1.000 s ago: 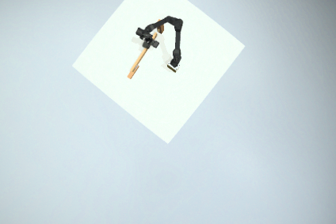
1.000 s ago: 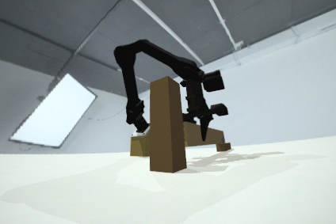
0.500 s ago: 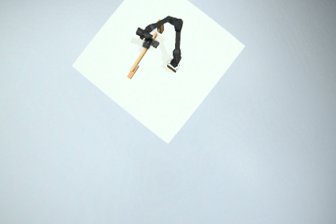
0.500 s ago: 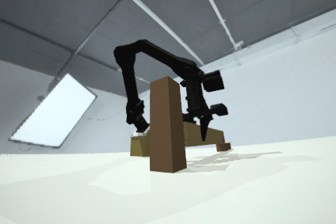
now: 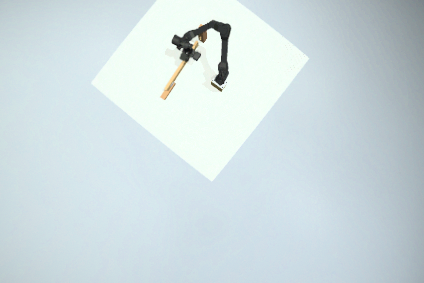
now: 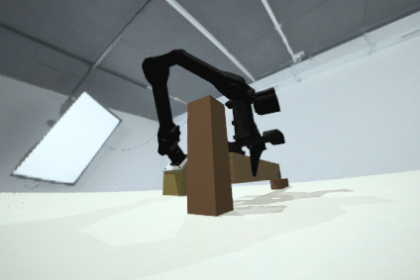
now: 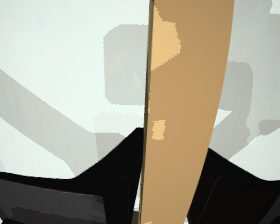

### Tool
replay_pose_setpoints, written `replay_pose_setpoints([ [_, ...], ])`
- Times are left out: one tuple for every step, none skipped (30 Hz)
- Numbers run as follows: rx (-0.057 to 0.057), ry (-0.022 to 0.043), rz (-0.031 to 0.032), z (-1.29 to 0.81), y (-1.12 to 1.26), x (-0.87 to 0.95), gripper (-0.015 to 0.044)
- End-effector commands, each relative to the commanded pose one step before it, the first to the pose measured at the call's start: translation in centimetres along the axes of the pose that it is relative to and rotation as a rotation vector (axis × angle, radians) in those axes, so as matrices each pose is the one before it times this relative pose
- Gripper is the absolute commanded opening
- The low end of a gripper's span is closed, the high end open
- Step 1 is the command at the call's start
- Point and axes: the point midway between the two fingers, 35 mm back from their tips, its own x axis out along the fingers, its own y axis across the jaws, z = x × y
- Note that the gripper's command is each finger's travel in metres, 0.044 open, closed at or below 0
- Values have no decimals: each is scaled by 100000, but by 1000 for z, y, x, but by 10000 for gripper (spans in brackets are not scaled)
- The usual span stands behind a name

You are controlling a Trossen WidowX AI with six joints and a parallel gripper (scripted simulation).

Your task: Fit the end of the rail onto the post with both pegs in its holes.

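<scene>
Rail work on a white table [image 5: 250,108]: a black six-joint arm [image 5: 223,50] arches from its base [image 5: 218,85] and reaches down over a long wooden bed rail [image 5: 176,74], its gripper [image 6: 254,161] clamped across the rail's width.

In the overhead view the rail runs diagonally across the table, one end at the low footboard block [image 5: 164,94] at the lower left, the other toward the short wooden post [image 5: 202,33] at the upper right; the gripper [image 5: 187,50] sits on the rail in its upper part, nearer the post than the block.

From the low exterior camera the post [image 6: 209,156] stands upright in the foreground, hiding the near end of the rail [image 6: 245,167], so whether the pegs have entered the holes cannot be told. Behind it the rail slopes down toward the right to the footboard block [image 6: 279,184], with a dark finger [image 6: 255,163] hanging in front of its side. The arm's tan base [image 6: 173,182] shows at the left behind the post.

The wrist camera looks straight down the rail [image 7: 188,97], which fills the middle of the picture with the two black fingers pressed against its sides and their shadows lying on the table beneath.
</scene>
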Motion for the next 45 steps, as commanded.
replay_pose_setpoints([
  [-162,-497,-727,0,-70,-182,0],
  [0,2,0,-32,4,9,0],
  [0,1,0,-31,4,8,0],
  [0,1,0,-31,4,7,0],
  [0,1,0,-32,4,7,0],
  [0,1,0,-32,4,6,0],
  [0,1,0,-32,3,4,0],
  [0,1,0,-33,3,3,0],
  [0,1,0,-32,3,2,0],
  [0,1,0,-32,3,1,0],
  [0,1,0,-33,2,0,0],
  [0,1,0,-32,2,-1,0],
  [0,1,0,-32,2,-2,0],
  [0,1,0,-33,1,-3,0],
  [0,1,0,-31,1,-4,0],
  [0,1,0,-33,1,-5,0],
  [0,1,0,-31,0,-5,0],
  [0,1,0,-33,0,-6,0],
  [0,1,0,-33,0,-7,0],
  [0,1,0,-33,0,-8,0],
  [0,1,0,-32,-1,-8,0],
  [0,1,0,-32,-1,-9,0],
  [0,1,0,-32,-1,-9,0],
  [0,1,0,-32,-1,-10,0],
  [0,1,0,-31,-1,-10,0],
  [0,1,0,-31,-1,-10,0],
  [0,1,0,-31,-1,-11,0],
  [0,1,0,-31,-2,-11,0],
  [0,1,0,-31,-2,-11,0],
  [0,1,0,-31,-2,-12,0],
  [0,1,0,-31,-2,-12,0],
  [0,1,0,-30,-2,-12,0],
  [0,1,0,-31,-3,-12,0],
  [0,1,0,-30,-3,-13,0],
  [0,1,0,-30,-3,-13,0],
  [0,1,0,-30,-3,-13,0],
  [0,1,0,-30,-3,-13,0],
  [0,1,0,-30,-4,-12,0],
  [0,1,0,-30,-4,-12,0],
  [0,1,0,-30,-4,-11,0],
  [0,1,0,-30,-5,-10,0],
  [0,1,0,-30,-5,-9,0],
  [0,1,0,-30,-5,-8,0],
  [0,1,0,-30,-5,-7,0],
  [0,1,0,-31,-6,-6,0],
])
